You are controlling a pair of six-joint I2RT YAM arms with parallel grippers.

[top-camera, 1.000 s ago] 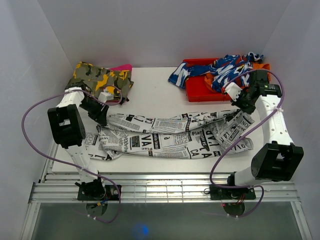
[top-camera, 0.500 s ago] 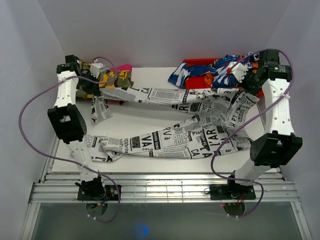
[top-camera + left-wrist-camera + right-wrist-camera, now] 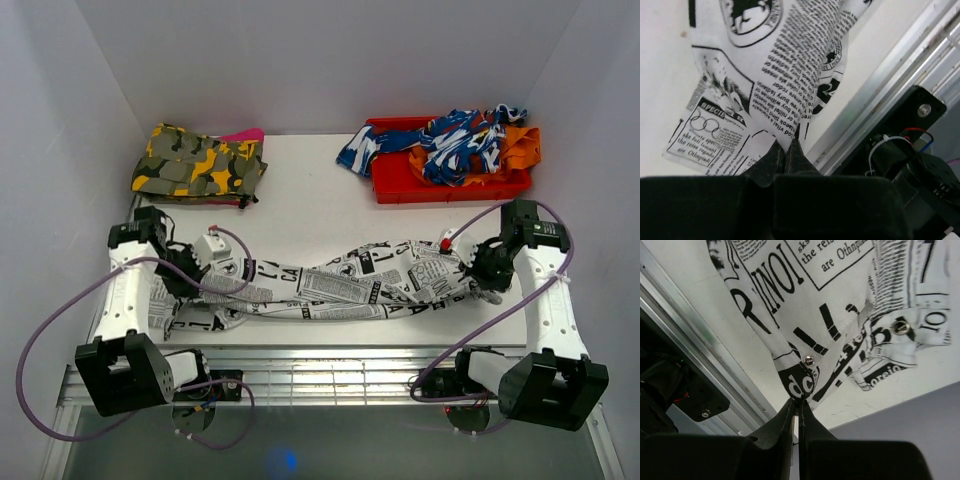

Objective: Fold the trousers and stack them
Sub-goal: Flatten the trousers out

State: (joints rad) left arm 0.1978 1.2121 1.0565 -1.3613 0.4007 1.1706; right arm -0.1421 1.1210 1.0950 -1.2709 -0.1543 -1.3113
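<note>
The trousers point(image 3: 340, 290), white with black newspaper print, lie folded lengthwise in a narrow band across the near part of the table. My left gripper point(image 3: 192, 272) is shut on their left end, and the cloth point(image 3: 790, 65) hangs from its pinched fingertips point(image 3: 776, 152). At the right end my right gripper point(image 3: 478, 280) is shut on the printed cloth point(image 3: 805, 295) close to a metal snap point(image 3: 809, 360). Both ends sit near the table's front edge.
A folded yellow-green camouflage garment point(image 3: 198, 163) lies at the back left. A red tray point(image 3: 400, 182) at the back right holds blue-and-white and orange garments point(image 3: 460, 138). A metal rail point(image 3: 330, 370) runs along the table's front edge, and white walls close in both sides.
The left gripper has shut on the trousers. Both arms lifted the far edge up and back, then carried it forward and down onto the near edge, folding the trousers lengthwise.
</note>
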